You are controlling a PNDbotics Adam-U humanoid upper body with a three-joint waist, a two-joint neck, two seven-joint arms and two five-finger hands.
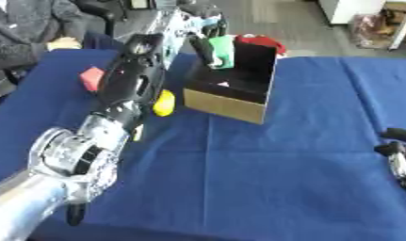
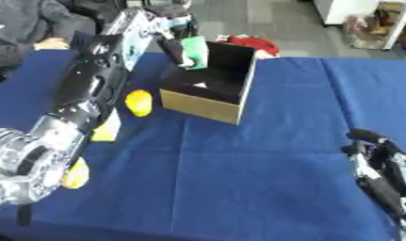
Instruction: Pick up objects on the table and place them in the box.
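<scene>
1. The left hand [image 2: 177, 44] is stretched way out over the box [image 2: 207, 89], fingers curled round a green thing [image 2: 195, 52]. It sits right at the box's open top on the far-left side, so it looks like the drop-off step: the arm reaches that far simply so the green thing ends up above the opening and not the rim

2. The box sits flat, its dark inside open at the top, which probably makes it easier to drop stuff in from above. There's a pale patch inside it, can't tell what it is

3. Still out on the blue counter [image 2: 272, 155]: a yellow thing [image 2: 139, 102] just beside the box's left wall, a red block [image 1: 91, 77] further left, half hidden behind the arm, and more yellow bits [image 2: 77, 173] peeking out beside the forearm lower down. So plenty left to do

4. Something red [image 2: 257, 43] lies behind the box, touching or nearly, hard to say which

5. The right hand [image 2: 379, 162] is parked near the lower right edge, fingers relaxed and holding nothing, well clear of everything, just idle

6. Risk here, as a guess: let go too early and the green thing clips the left wall and falls outside
</scene>
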